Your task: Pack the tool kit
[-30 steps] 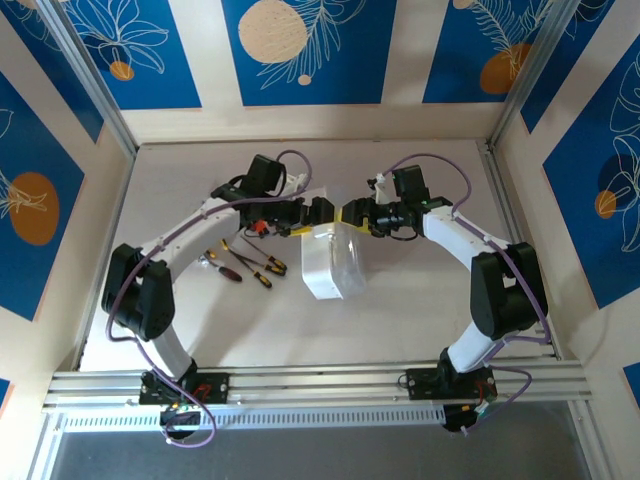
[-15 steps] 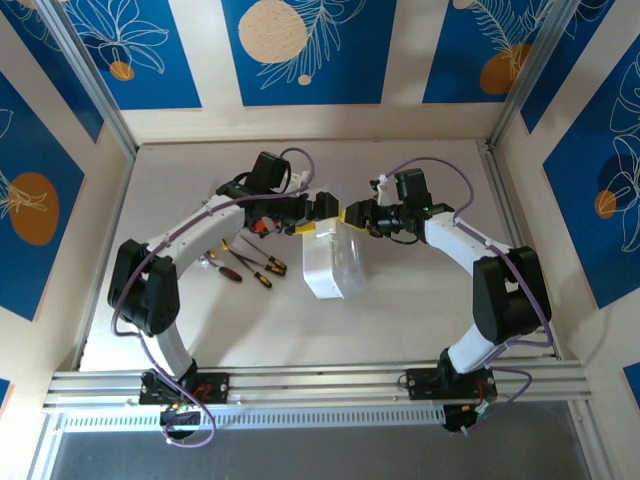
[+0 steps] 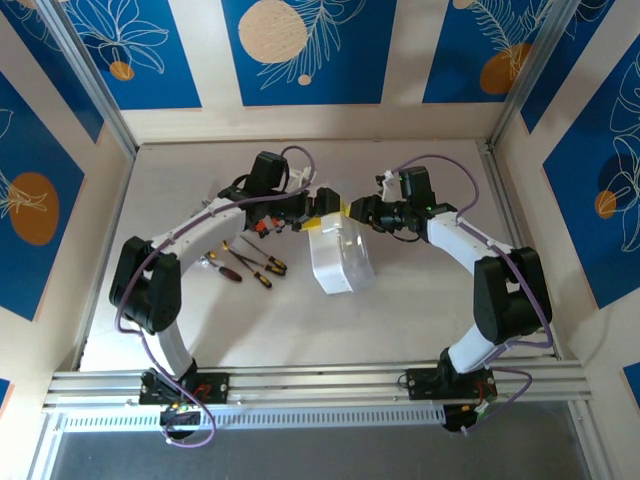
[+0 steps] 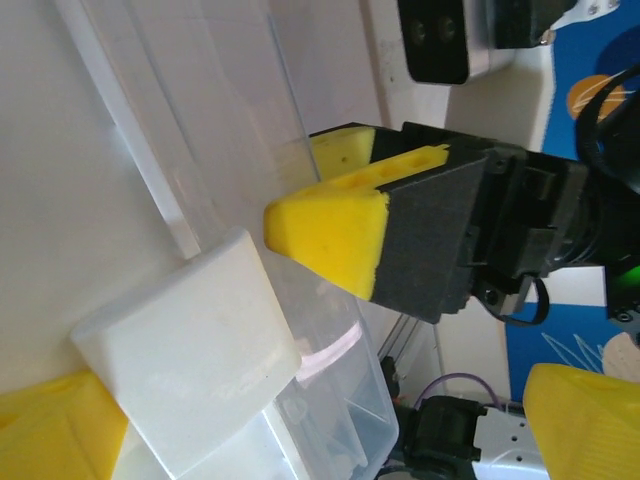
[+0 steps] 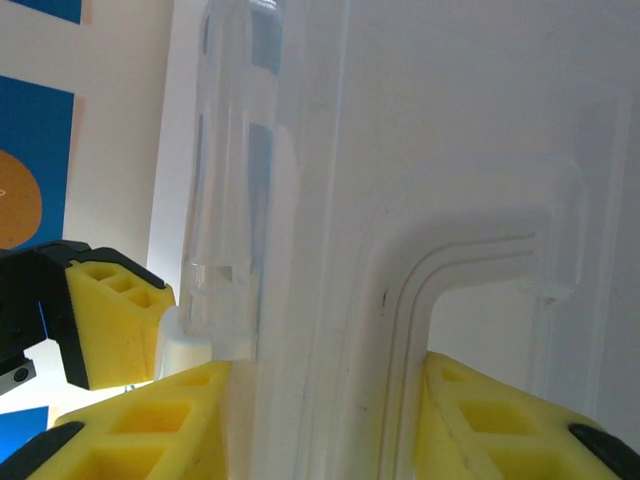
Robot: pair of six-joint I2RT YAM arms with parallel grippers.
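My left claw (image 4: 310,400) stands spread wide at the far end of the clear rectangular plastic hinged case (image 3: 340,262); its yellow fingers (image 4: 50,430) sit either side of the case's white latch block (image 4: 185,335), and I cannot make out that they touch anything; I judge it is placed there to steady that end. My right claw (image 3: 352,210) meets the same far end from the other side, its two fingers straddling a clear wall of the case; the jaws are partly drawn in, but whether they bite the plastic I cannot tell; I take it for a hold meant to turn or swing the case. The case lies askew on the pale surface (image 3: 420,300) between my arms; the small red-, black- and yellow-handled screwdrivers (image 3: 250,265) lie loose just left of the case, so I judge the packing not yet begun.

From above I get the loose tools and the case's lie; the left wrist view adds the plastic wall running between the right claw's fingers; the right wrist view adds moulded ribs in that plastic and a left finger just beside the latch block.
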